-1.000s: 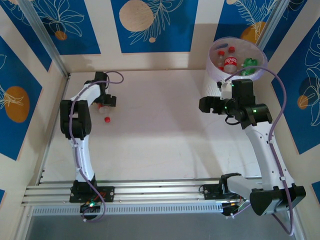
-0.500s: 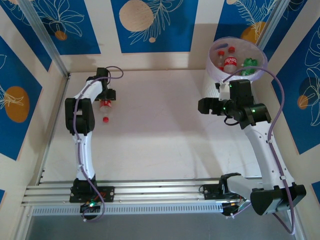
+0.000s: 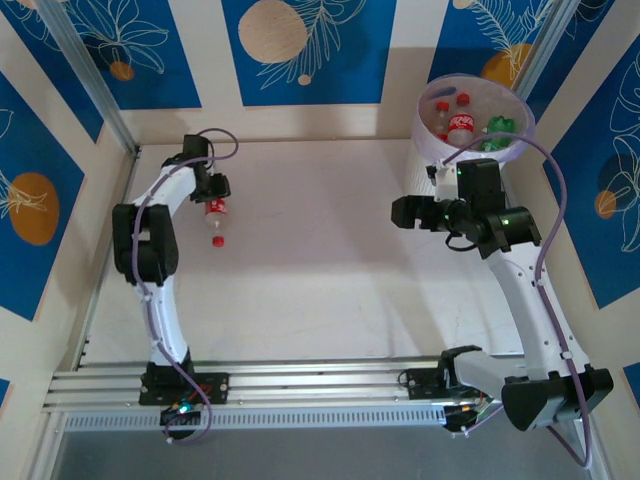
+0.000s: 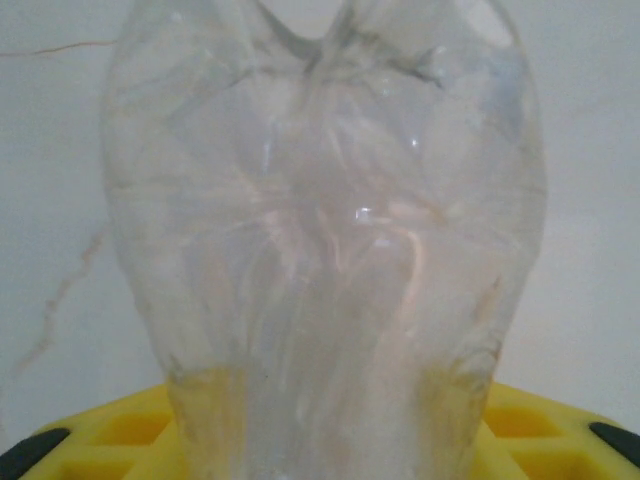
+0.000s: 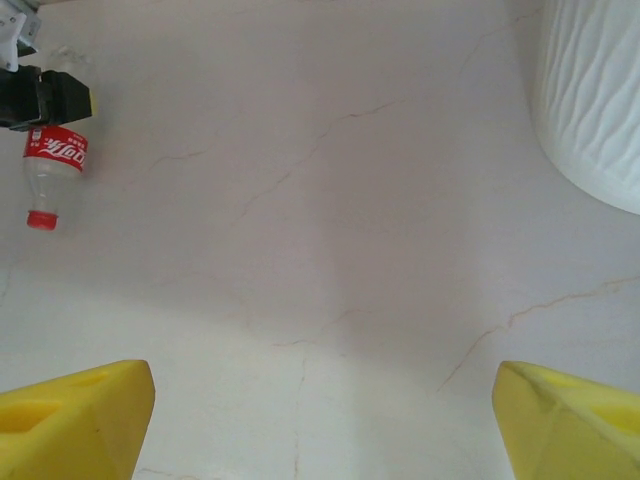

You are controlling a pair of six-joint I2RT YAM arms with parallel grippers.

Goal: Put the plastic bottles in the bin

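**A:** Logging the hold on the one bottle (image 3: 214, 213) seen outside the bin (image 3: 424, 135). Left jaws are pinched onto its base end, at the far left of the worktop (image 3: 320, 270). The red cap (image 3: 217, 241) points toward the near edge. Can't tell whether it is lifted clear of the surface.

**B:** Wall condition?

**A:** Thin clear plastic and it looks empty, so judged very light. From the left wrist, the wall appears creased inward above the yellow pads (image 4: 110, 440). Soft, springy, probably slick.

**B:** Better place to hold?

**A:** Likely the labelled waist, or the stiff neck under the cap. A rounded base end could squirt out under a harder squeeze.

**B:** Right side?

**A:** Right jaws stand wide apart with nothing between them, just beside the bin. The bin sits in the far right corner with other bottles (image 3: 461, 128) inside.
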